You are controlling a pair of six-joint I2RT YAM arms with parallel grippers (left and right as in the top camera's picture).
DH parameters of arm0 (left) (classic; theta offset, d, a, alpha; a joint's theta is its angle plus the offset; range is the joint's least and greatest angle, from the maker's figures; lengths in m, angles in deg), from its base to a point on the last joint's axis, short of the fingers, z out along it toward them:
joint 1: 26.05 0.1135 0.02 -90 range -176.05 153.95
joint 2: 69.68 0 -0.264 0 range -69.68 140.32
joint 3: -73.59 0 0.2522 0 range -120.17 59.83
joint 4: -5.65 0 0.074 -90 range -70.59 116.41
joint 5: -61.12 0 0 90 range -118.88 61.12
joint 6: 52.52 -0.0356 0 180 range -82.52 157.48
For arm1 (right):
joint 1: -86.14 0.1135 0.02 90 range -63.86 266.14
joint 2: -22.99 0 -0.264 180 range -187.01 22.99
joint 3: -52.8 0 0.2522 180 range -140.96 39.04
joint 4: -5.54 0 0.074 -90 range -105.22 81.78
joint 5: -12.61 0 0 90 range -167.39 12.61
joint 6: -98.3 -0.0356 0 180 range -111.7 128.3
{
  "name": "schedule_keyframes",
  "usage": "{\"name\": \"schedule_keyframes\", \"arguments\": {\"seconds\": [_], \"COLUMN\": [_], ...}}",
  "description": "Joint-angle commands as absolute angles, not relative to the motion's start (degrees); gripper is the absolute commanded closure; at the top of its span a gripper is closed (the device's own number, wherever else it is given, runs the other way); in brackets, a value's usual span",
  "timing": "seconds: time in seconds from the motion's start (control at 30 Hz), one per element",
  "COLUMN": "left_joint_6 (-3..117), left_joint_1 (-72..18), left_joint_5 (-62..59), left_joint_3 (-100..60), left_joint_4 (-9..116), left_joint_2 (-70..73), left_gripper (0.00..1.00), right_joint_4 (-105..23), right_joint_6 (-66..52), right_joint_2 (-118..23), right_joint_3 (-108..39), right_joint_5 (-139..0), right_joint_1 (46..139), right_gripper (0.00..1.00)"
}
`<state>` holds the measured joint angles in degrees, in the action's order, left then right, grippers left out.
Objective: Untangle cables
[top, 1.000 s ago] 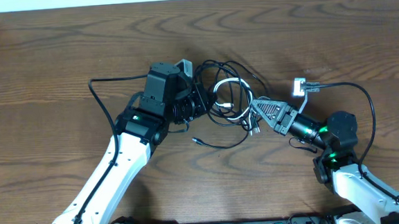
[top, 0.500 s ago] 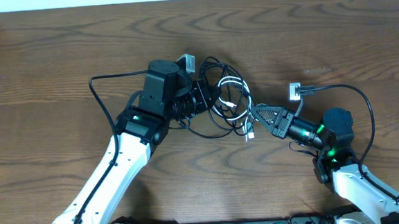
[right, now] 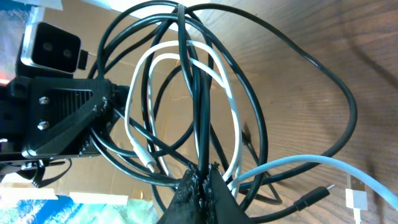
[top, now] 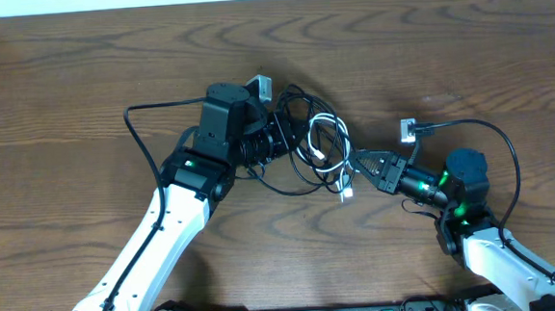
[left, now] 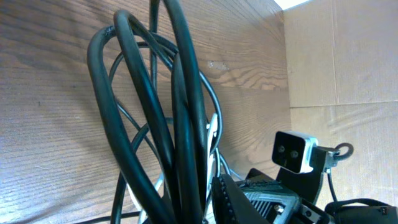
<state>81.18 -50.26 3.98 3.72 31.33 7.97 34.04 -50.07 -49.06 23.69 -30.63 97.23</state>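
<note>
The cables (top: pixel 307 139) form one tangle of several black loops and one white loop (top: pixel 326 133) between my two grippers, mostly lifted off the wooden table (top: pixel 79 71). My left gripper (top: pixel 278 136) is shut on several black strands (left: pixel 180 124) at the tangle's left side. My right gripper (top: pixel 358 157) is shut on one black strand (right: pixel 199 124) at the right side. The white cable (right: pixel 149 93) loops around that strand. Its white plug (top: pixel 345 192) hangs below. A black plug end (right: pixel 311 198) lies near the table.
Thicker black arm cords (top: pixel 498 132) run by the left arm (top: pixel 145 120) and the right arm. The right wrist camera (top: pixel 408 128) sits just right of the tangle. The left gripper body (right: pixel 62 112) shows behind the loops in the right wrist view.
The left gripper has moved slightly up with its strands. The loose black end that lay on the table below the tangle was drawn up. The right gripper has shifted slightly lower.
</note>
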Motion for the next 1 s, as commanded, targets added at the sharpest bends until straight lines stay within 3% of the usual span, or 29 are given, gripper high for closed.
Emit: {"name": "schedule_keyframes", "arguments": {"seconds": [0.0,0.43,0.57,0.6,0.63,0.87,0.9,0.97], "left_joint_6": [80.57,77.24,73.42,73.44,73.44,73.46,73.48,73.53], "left_joint_1": [-50.39,-50.39,-50.39,-50.39,-50.39,-50.41,-50.41,-50.39], "left_joint_5": [4.51,4.77,4.77,4.77,4.75,2.76,1.25,-2.86], "left_joint_3": [3.47,3.47,3.47,3.47,3.47,3.52,3.52,3.52], "left_joint_4": [30.88,29.96,31.05,31.36,31.64,33.78,34.92,37.59], "left_joint_2": [8.12,8.12,8.14,8.14,8.14,8.23,8.25,8.38], "left_gripper": [0.92,0.92,0.92,0.91,0.83,0.86,0.84,0.55], "right_joint_4": [34.15,32.27,36.75,38.69,39.89,41.71,41.71,41.60], "right_joint_6": [-48.54,-45.17,-45.19,-45.24,-45.28,-46.50,-46.50,-46.46], "right_joint_2": [-48.47,-48.47,-48.47,-48.47,-48.47,-48.47,-48.47,-48.47], "right_joint_3": [23.29,23.29,23.29,23.29,23.29,23.29,23.29,23.29], "right_joint_5": [-29.82,-28.03,-24.33,-23.81,-23.83,-25.45,-25.84,-26.69], "right_joint_1": [96.94,96.94,96.94,96.94,96.94,96.94,96.94,96.94], "right_gripper": [0.99,0.99,0.99,0.99,0.99,0.99,0.99,0.99]}}
